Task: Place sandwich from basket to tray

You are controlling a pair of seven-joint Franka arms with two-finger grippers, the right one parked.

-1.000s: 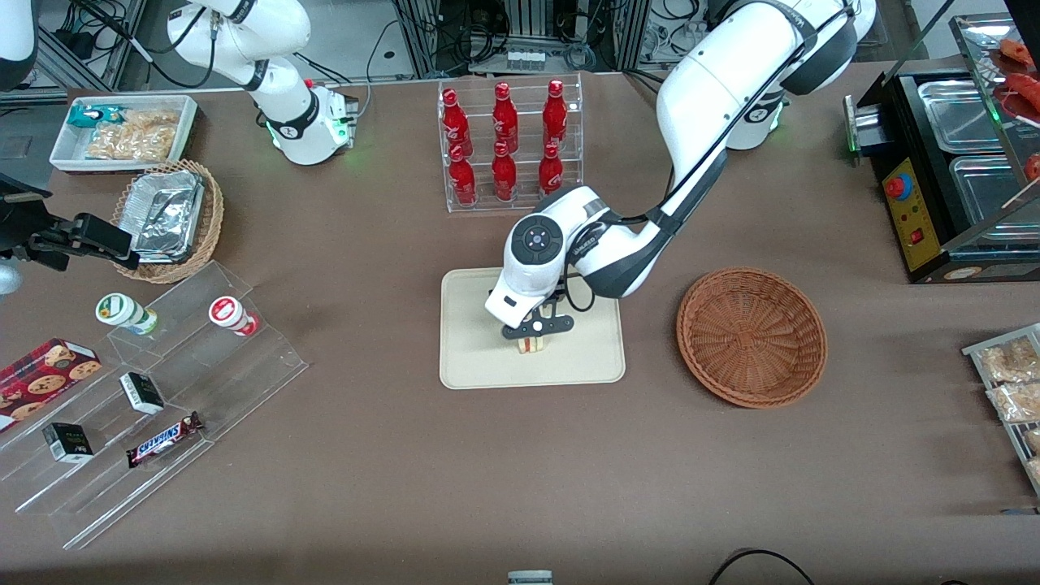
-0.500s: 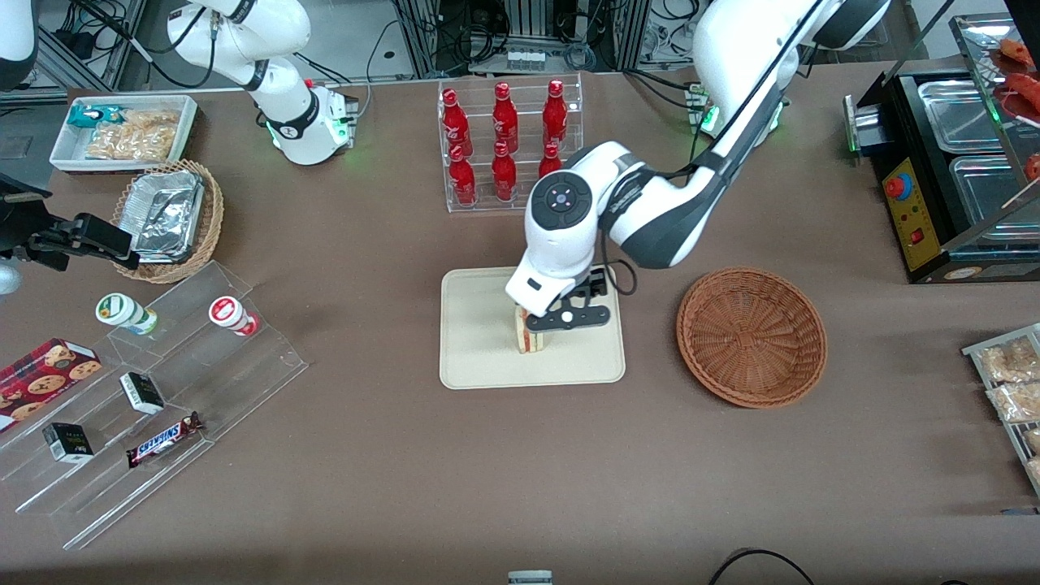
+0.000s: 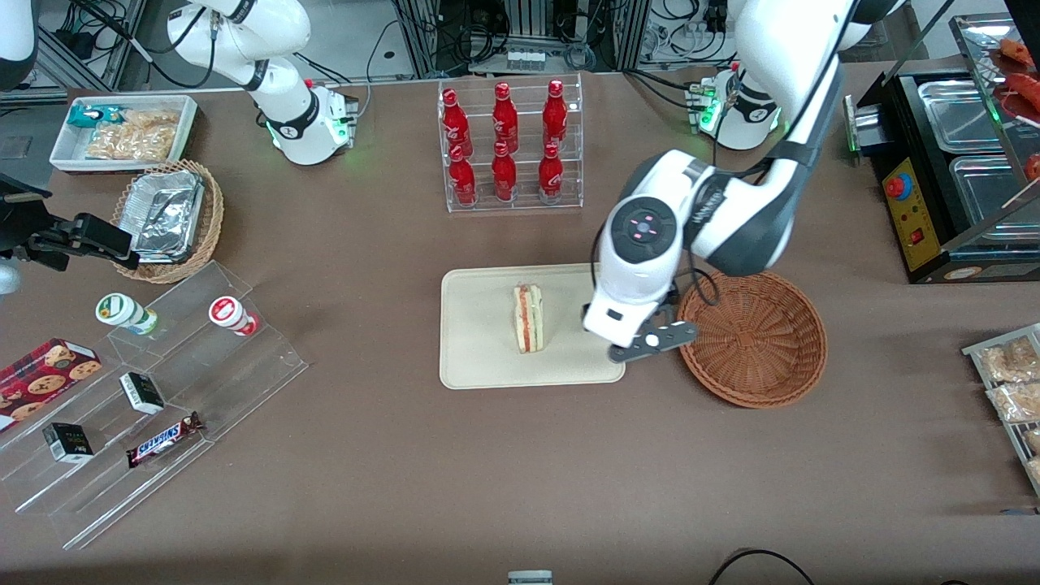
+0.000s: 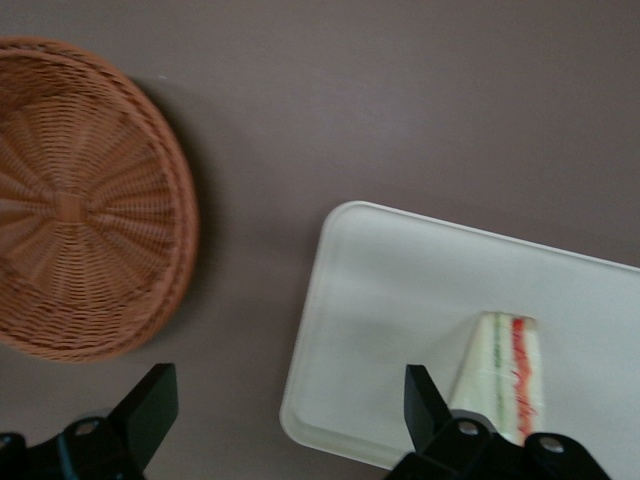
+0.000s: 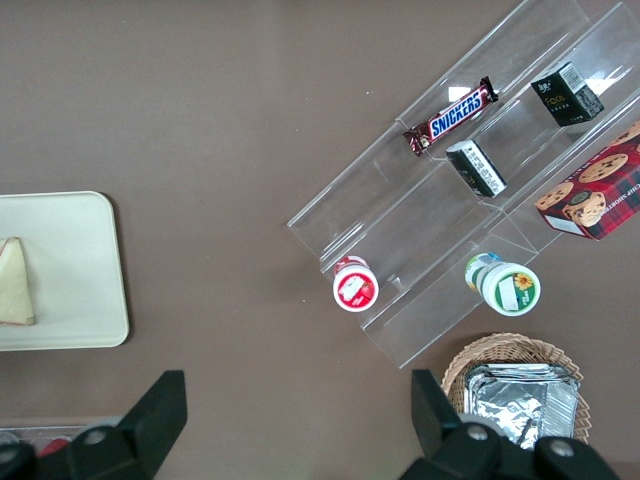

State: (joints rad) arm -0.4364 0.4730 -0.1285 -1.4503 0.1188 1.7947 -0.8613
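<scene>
You'll find the sandwich [image 3: 529, 318] lying on the cream tray [image 3: 479, 357], just right of center in the front frame, its red and cream filling stripes facing up. Nothing touches it. The gripper [image 3: 650, 341] hangs above the gap between the tray's edge and the reddish-brown wicker basket [image 3: 752, 336], and its jaws are spread apart with nothing between them. In the wrist view you see both dark fingertips [image 4: 150, 405] well separated, though the frame cuts them off, and one of them covers part of the sandwich [image 4: 505, 365], so its full outline stays hidden there. The tray [image 4: 400, 300] and basket [image 4: 80, 200] are both cropped in that view too. From the front, the white wrist housing hides the tray's far right corner and part of the basket's rim. The basket holds nothing you can see. On the brown tabletop [image 3: 487, 471], the rack of red bottles [image 3: 505, 146] stands at upper center.
</scene>
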